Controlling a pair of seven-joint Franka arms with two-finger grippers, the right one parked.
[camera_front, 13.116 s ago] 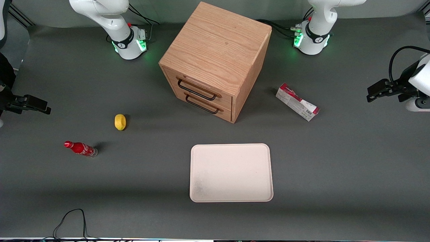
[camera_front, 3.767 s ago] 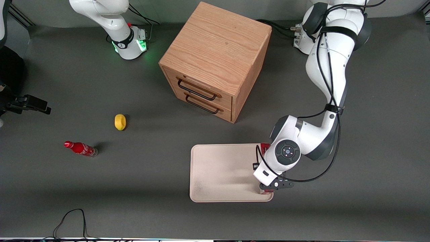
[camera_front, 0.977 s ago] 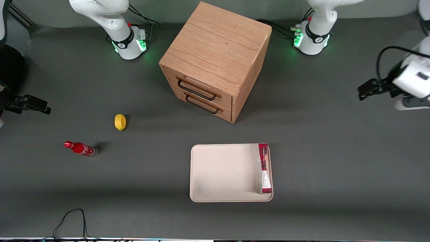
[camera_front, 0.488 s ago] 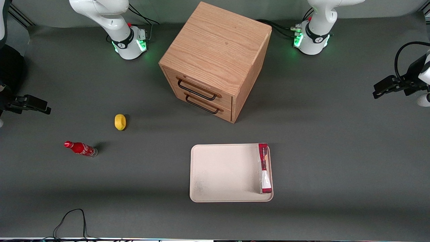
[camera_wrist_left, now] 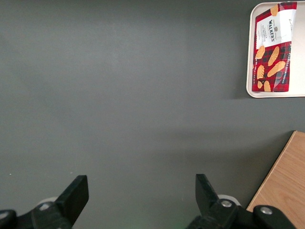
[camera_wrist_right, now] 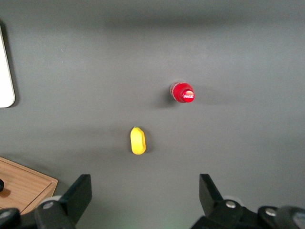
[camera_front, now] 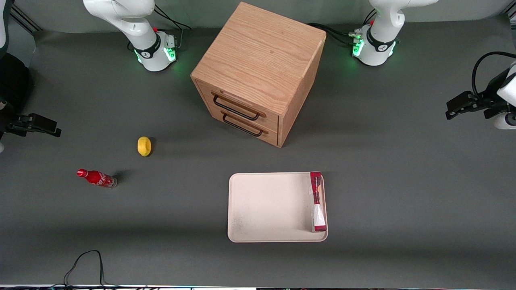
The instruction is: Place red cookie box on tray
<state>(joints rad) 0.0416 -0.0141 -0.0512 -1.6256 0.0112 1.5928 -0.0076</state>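
Red cookie box (camera_front: 317, 201) on tray (camera_front: 270, 205) (partly cropped wrist-side), gripper (camera_wrist_left: 140, 198) spread, aloft.

— What sort of place is this?
— A robotics lab: white robot arm bases with green lights (camera_front: 375, 46) bolted on a dark grey matte counter (camera_front: 403, 181), loose black cables (camera_front: 86, 264).

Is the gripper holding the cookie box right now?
No: the gripper is open over bare table toward the working arm's end, and the cookie box lies on the tray.
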